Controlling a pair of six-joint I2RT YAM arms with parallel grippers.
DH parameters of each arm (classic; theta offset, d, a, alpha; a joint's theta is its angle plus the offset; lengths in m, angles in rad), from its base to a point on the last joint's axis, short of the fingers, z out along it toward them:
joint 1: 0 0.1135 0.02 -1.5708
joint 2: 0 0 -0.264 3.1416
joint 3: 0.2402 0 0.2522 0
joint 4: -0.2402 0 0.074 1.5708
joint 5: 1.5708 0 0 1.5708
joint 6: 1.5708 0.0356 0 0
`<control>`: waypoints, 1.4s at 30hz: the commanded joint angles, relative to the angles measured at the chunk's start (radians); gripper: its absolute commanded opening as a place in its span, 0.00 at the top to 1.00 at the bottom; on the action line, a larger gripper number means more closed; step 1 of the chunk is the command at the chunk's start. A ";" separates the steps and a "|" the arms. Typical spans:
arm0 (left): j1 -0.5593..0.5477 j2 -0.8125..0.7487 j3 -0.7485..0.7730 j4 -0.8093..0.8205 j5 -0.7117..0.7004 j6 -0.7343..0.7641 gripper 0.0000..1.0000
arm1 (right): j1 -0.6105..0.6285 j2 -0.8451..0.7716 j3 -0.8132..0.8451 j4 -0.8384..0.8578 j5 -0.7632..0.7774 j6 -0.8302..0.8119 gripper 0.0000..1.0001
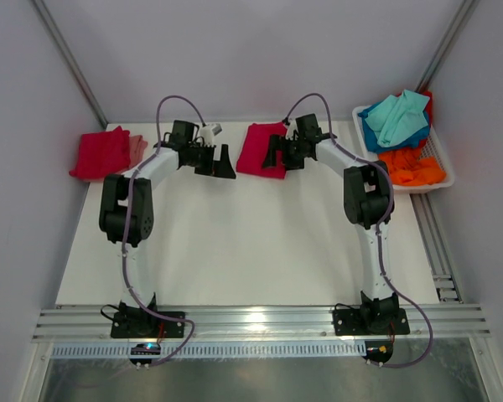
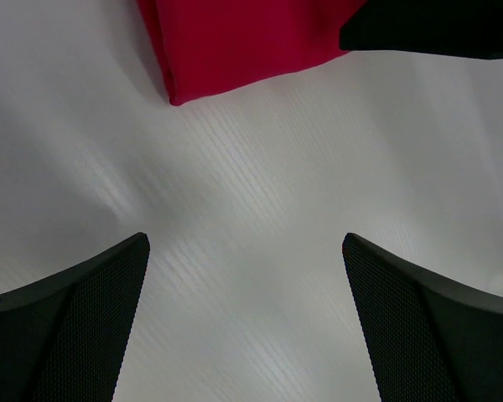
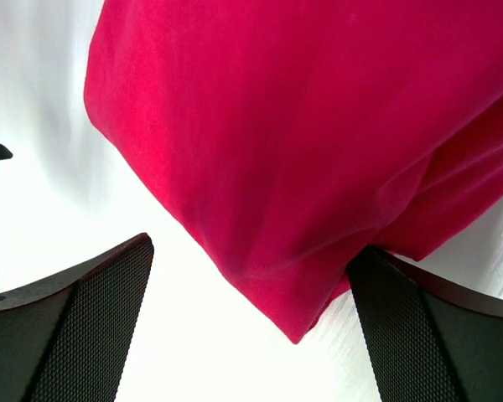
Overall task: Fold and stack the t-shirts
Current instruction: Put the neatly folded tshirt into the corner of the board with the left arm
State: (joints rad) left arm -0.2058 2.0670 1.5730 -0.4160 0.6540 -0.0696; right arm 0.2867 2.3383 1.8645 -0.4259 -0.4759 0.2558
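roughly halfway: stack begun, basket not yet emptied

you see the right end effector [image 3: 250, 251], fingers apart, astride a soft crimson t-shirt [image 1: 260, 149] folded mid-surface. the left end effector [image 2: 245, 244] gapes over bare white surface [image 1: 235, 243]. a red stack [image 1: 101, 153] lies far left. crumpled teal [image 1: 398, 117] and orange shirts [image 1: 411, 167] fill the mesh basket [image 1: 442, 161].

On the desk [image 1: 235, 243], a stack of t-shirts [image 1: 105, 153] lies well left of the folded t-shirt [image 1: 258, 151], and a basket [image 1: 443, 155] holding loose t-shirts [image 1: 398, 121] stands to its right.
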 commanded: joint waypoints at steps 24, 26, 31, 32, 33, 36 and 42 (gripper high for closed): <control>0.014 -0.107 -0.054 0.066 0.036 -0.002 0.01 | 0.023 -0.247 -0.476 -0.137 0.138 -0.073 0.01; 0.016 -0.105 -0.050 0.072 0.038 -0.007 0.01 | 0.026 -0.269 -0.533 -0.136 0.140 -0.073 0.01; 0.016 -0.088 -0.024 0.077 0.042 -0.010 0.01 | 0.040 -0.322 -0.631 -0.145 0.149 -0.089 0.01; 0.016 -0.084 -0.019 0.077 0.044 -0.012 0.01 | 0.043 -0.329 -0.640 -0.148 0.152 -0.090 0.01; 0.016 -0.078 -0.011 0.077 0.044 -0.018 0.01 | 0.046 -0.335 -0.648 -0.149 0.158 -0.093 0.01; 0.017 -0.068 0.004 0.083 0.045 -0.022 0.01 | 0.055 -0.361 -0.677 -0.149 0.171 -0.090 0.01; 0.017 -0.062 0.002 0.095 0.041 -0.022 0.01 | 0.086 -0.479 -0.742 -0.071 0.224 -0.121 0.01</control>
State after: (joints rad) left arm -0.1963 2.0029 1.5387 -0.3683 0.6746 -0.0818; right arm 0.3504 1.8709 1.1957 -0.3626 -0.3237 0.1555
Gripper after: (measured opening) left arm 0.991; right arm 0.994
